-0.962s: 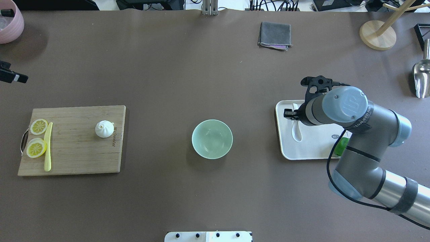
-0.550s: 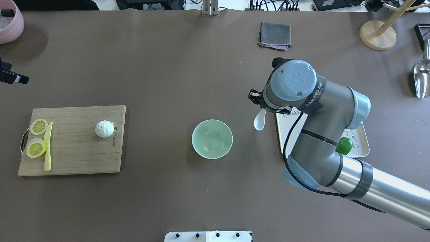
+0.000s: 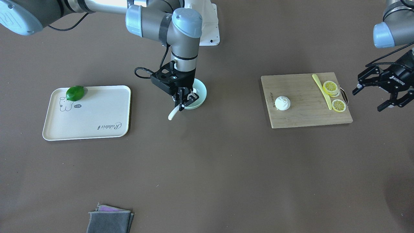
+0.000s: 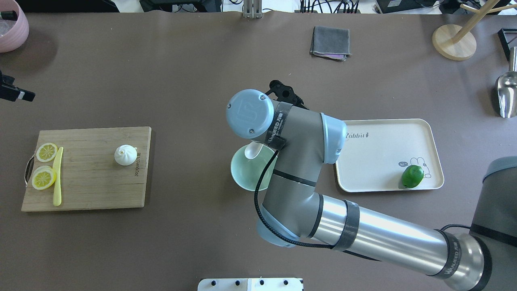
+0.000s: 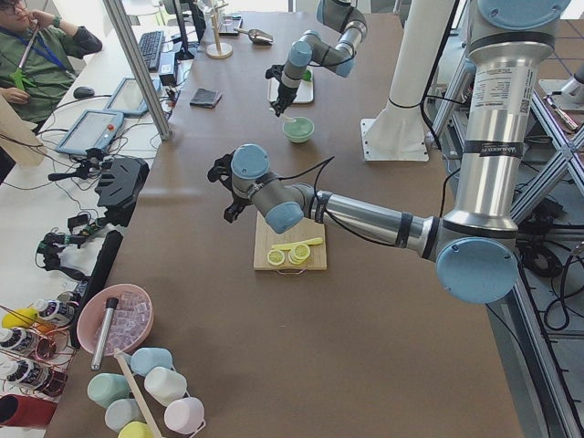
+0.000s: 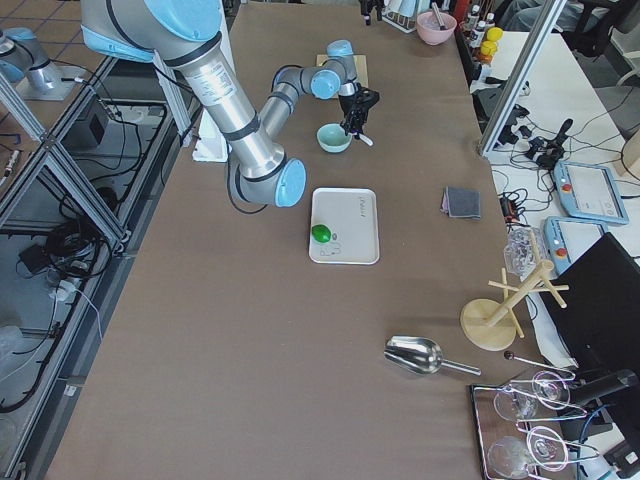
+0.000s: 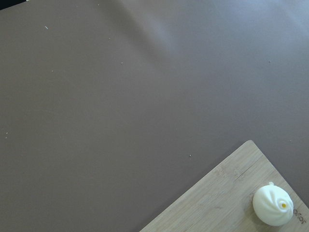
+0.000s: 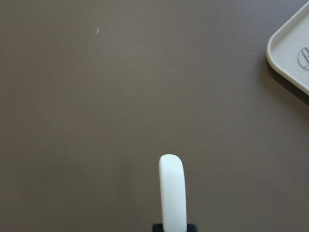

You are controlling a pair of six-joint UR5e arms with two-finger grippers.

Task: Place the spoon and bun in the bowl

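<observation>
My right gripper (image 3: 183, 103) is shut on the white spoon (image 3: 173, 114) and holds it above the far rim of the mint-green bowl (image 4: 245, 174). In the overhead view the spoon's scoop (image 4: 252, 150) hangs over the bowl's inside. The spoon's handle shows in the right wrist view (image 8: 172, 193). The white bun (image 4: 125, 155) sits on the wooden cutting board (image 4: 89, 190) at the left and also shows in the left wrist view (image 7: 273, 205). My left gripper (image 3: 368, 100) is open and empty, raised beyond the board's outer end.
Lemon slices (image 4: 44, 165) and a thin yellow knife (image 4: 57, 178) lie on the board's left end. A white tray (image 4: 375, 161) with a lime (image 4: 412, 176) is right of the bowl. A grey cloth (image 4: 330, 42), wooden stand (image 4: 454, 40) and metal scoop (image 4: 507, 93) lie far back.
My right arm lifted the spoon off the tray and carried it left, from the tray to above the bowl. The left gripper, the bun and the bowl stayed put.
</observation>
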